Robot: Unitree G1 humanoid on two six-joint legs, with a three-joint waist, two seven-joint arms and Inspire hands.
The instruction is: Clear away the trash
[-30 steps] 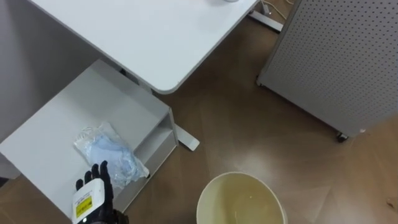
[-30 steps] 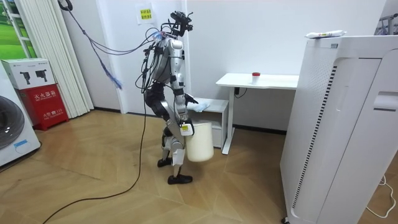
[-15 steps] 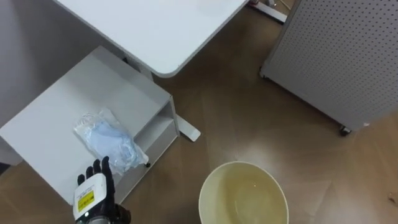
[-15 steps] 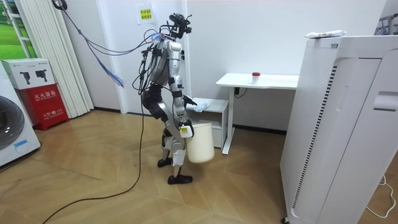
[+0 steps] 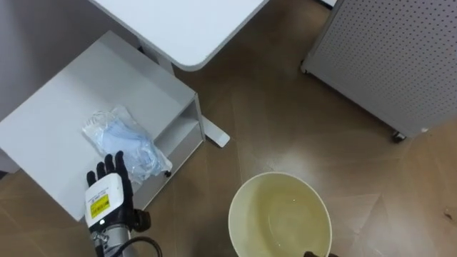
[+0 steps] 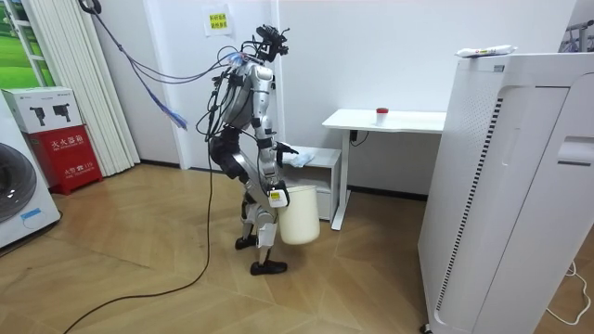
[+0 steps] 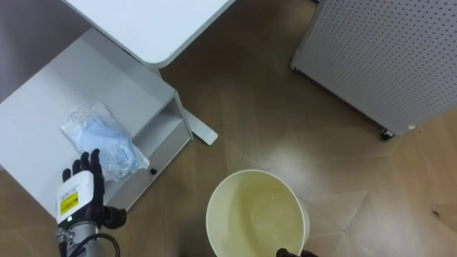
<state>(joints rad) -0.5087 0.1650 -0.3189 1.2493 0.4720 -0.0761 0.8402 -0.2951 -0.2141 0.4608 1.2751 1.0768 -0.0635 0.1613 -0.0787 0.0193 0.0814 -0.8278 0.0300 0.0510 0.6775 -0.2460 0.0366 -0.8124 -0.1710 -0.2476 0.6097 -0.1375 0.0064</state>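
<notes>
room view shows bucket (image 6: 299,215) at right hand (image 6: 276,196).

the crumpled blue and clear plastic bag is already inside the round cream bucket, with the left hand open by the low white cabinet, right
Not inside: the crumpled blue and clear plastic bag lies on top of the low white cabinet, just ahead of the open left hand. The round cream bucket holds nothing. The left eye view shows it.
</notes>
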